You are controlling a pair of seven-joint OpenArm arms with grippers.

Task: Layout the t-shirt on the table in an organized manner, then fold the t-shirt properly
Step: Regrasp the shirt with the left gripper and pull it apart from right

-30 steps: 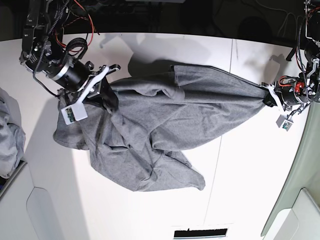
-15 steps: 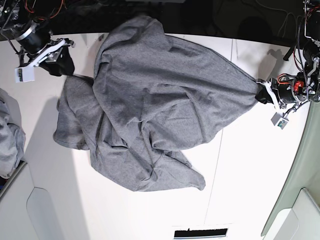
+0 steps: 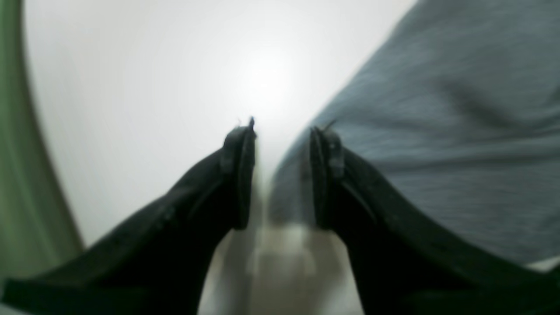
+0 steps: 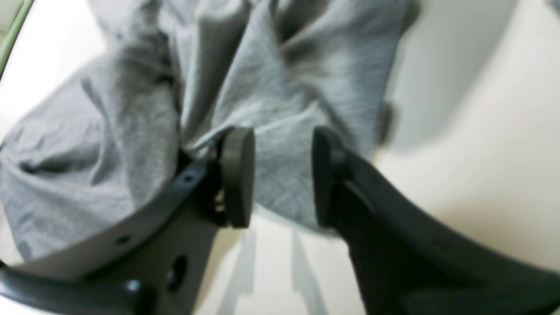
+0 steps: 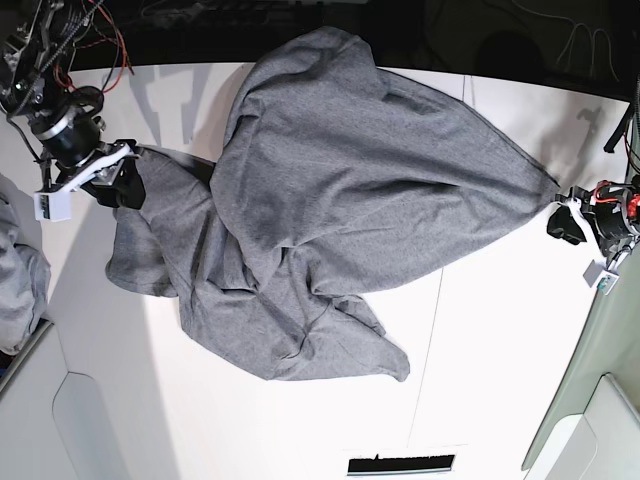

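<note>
Base view shows the shirt (image 5: 330, 200) spread rumpled across the worktop (image 5: 480, 380). Only wrist views show both jaws released: left gripper (image 3: 280, 131) at its corner, right gripper (image 4: 282, 135) above folds.

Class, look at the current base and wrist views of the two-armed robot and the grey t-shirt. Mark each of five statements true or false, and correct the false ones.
1. The t-shirt lies neatly folded in a rectangle. False: it is spread out, rumpled and bunched, not folded.
2. The left gripper has its fingers apart. True.
3. The t-shirt hangs clear of the table. False: it rests on the white tabletop.
4. In the right wrist view, grey cloth shows between the fingers of the right gripper. True.
5. In the base view, both arms are at the same side of the t-shirt. False: they are at opposite ends of it.
</note>
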